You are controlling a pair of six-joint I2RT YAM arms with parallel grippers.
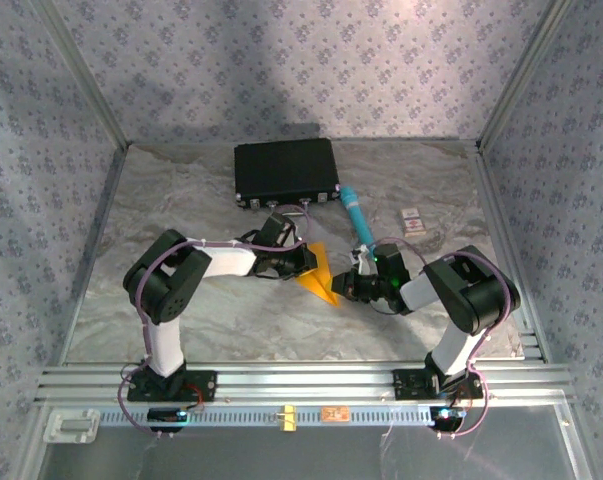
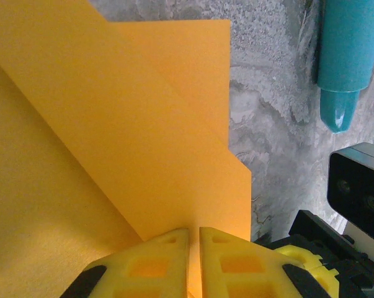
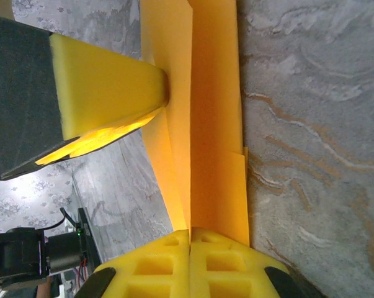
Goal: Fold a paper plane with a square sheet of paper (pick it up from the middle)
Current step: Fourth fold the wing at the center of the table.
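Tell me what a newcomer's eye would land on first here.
The bright orange-yellow paper, partly folded, stands out in the middle of the table. It is pinched between the left gripper and the right gripper, with only the right one shut on it. Behind it, a black case lies at the far side, with a teal tube just to its right.

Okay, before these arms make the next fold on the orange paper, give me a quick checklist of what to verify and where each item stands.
1. The left gripper has its jaws shut on the paper: no, they are slightly open.
2. The right gripper has its jaws shut on the paper: ok.
3. The folded layers line up edge to edge: no, their edges are offset.
4. The teal tube lies apart from the paper: ok.
5. The black case sits well back from both arms: no, it is close behind the left gripper.
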